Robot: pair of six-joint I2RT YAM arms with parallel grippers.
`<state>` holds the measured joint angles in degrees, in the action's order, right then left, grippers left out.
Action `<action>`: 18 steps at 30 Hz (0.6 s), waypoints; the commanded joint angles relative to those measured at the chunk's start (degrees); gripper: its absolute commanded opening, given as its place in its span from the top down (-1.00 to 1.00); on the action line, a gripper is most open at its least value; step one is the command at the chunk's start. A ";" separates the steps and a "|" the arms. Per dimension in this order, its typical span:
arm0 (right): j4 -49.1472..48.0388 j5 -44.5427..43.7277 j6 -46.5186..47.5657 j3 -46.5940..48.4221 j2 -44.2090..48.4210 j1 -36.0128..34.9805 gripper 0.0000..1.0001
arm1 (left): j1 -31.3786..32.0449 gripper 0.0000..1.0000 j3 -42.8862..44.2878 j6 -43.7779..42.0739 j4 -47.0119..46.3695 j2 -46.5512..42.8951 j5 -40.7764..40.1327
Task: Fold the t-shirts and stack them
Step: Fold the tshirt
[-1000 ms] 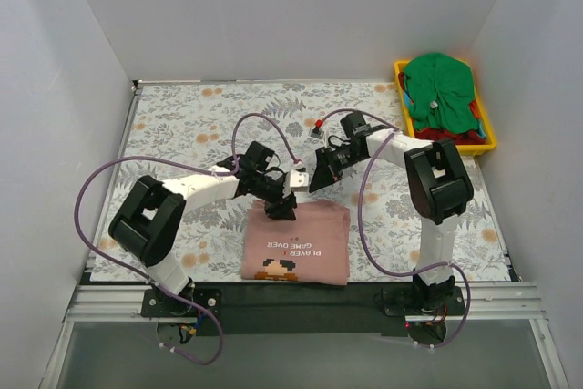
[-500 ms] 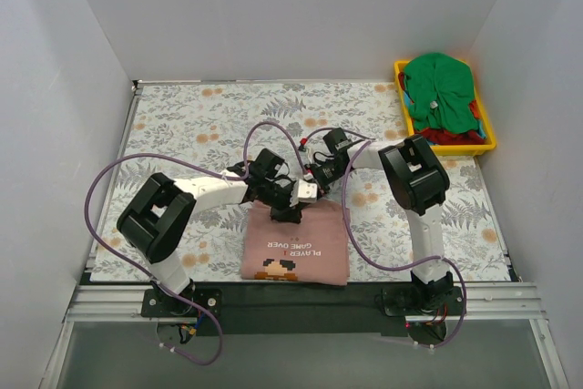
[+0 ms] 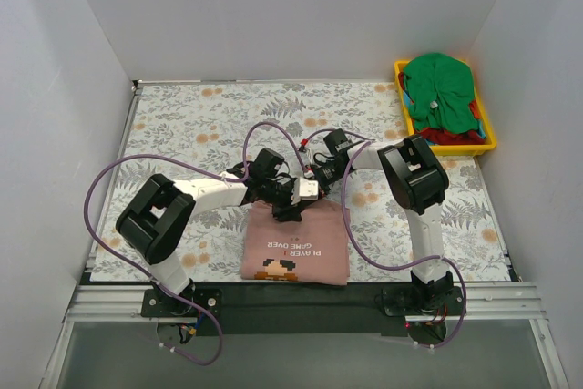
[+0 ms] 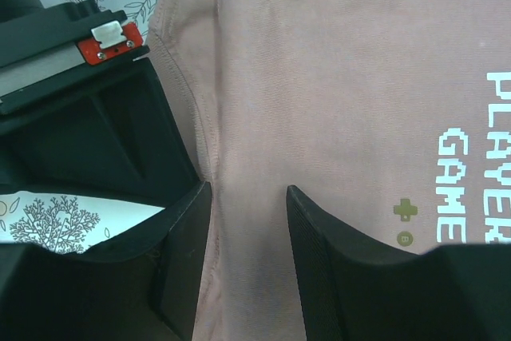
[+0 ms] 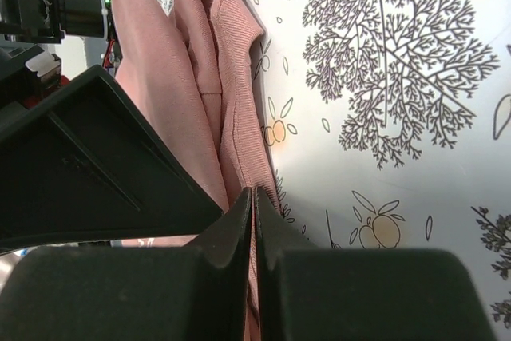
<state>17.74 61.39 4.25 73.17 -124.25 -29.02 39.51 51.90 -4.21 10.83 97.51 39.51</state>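
Pink t-shirt (image 3: pixel 296 245) lies folded on the tabletop (image 3: pixel 182 116), right under both pincers. Our left pincer (image 4: pixel 248 194) hangs over its far edge, fingers spread, with flat cloth between them. Just beside it, our right pincer (image 5: pixel 254 195) is pressed together on the ribbed hem. From above, the two heads hide that edge, and the left wrist view crops the lettering. Well off beyond the right pincer, a green t-shirt (image 3: pixel 439 87) buries most of the red cloth (image 3: pixel 448 138) in a yellow bin (image 3: pixel 490 129). A second ago the right pincer stood clear of the shirt.
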 commanded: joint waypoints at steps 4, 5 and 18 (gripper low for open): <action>-0.95 -0.65 1.37 -1.54 -1.44 -0.43 0.88 | 0.13 0.15 1.01 -1.24 0.77 0.65 0.92; -0.95 -0.65 1.37 -1.71 -1.52 -0.34 0.88 | 0.13 0.18 1.01 -1.24 0.95 0.75 1.01; -0.95 -0.57 1.99 -1.98 -3.19 -0.34 0.94 | 0.13 1.00 1.89 -0.10 1.39 -2.06 1.89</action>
<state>16.99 63.44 4.38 72.27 -125.12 -28.99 39.51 52.47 -3.99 12.16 99.70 39.88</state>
